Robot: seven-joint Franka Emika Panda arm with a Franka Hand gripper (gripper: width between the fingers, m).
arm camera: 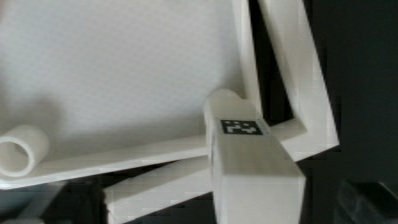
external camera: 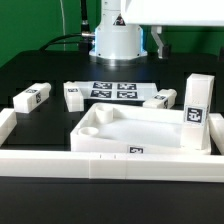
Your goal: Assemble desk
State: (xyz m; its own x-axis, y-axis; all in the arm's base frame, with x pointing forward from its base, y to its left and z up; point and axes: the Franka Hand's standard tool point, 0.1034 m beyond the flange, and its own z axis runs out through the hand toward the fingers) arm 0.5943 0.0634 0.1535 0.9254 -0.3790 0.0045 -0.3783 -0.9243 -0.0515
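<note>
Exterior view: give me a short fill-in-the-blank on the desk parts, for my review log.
One leg stands ___ at the tabletop's corner on the exterior view's right.
___ other legs lie flat on the table beyond the tabletop.
The marker board carries ___ tags.
Missing words: upright; three; four.

A white leg (arm camera: 254,170) carrying a tag (arm camera: 240,127) touches the rim of the tabletop (arm camera: 125,70); a round socket (arm camera: 18,152) lies at its nine o'clock.

A black table (external camera: 40,75) stands before a dim greenish backdrop (external camera: 25,20).
</note>
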